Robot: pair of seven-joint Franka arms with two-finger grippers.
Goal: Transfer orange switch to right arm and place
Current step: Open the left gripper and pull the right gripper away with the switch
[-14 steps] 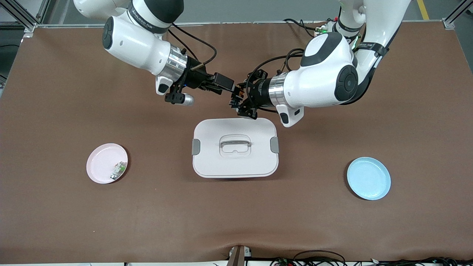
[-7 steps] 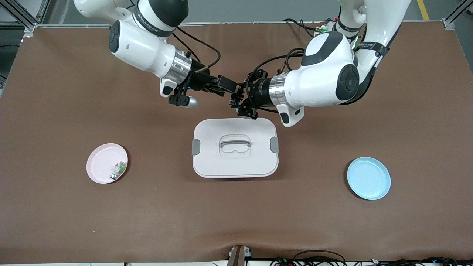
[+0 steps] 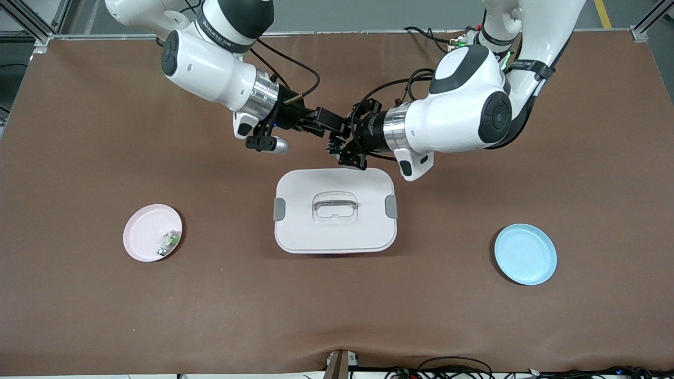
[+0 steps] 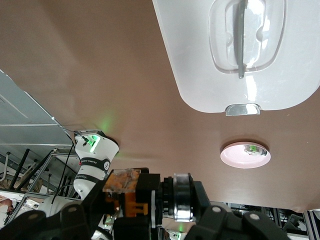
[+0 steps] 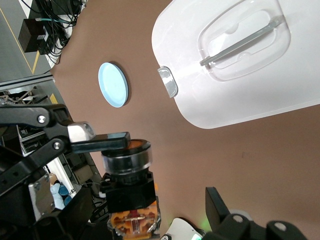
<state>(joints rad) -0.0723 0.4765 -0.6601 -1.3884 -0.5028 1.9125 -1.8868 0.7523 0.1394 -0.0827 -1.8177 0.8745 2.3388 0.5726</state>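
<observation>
The orange switch (image 5: 129,172), a stubby black cylinder with an orange button end, hangs in the air over the table's middle, just off the white box's edge toward the robots. My left gripper (image 3: 339,138) is shut on it; one of its fingers (image 5: 107,139) lies against the button end. The left wrist view shows the switch's orange-white end (image 4: 123,186) in that grip. My right gripper (image 3: 327,122) is open, with its fingers (image 5: 218,207) on either side of the switch, and there is a gap at the finger that shows.
A white lidded box (image 3: 295,231) with a handle sits mid-table under the grippers. A pink plate (image 3: 141,231) holding a small green-white part (image 3: 168,242) lies toward the right arm's end. A blue plate (image 3: 525,254) lies toward the left arm's end.
My right arm has moved toward the left gripper until its open fingers reach around the switch. The left arm and the switch have stayed still.
</observation>
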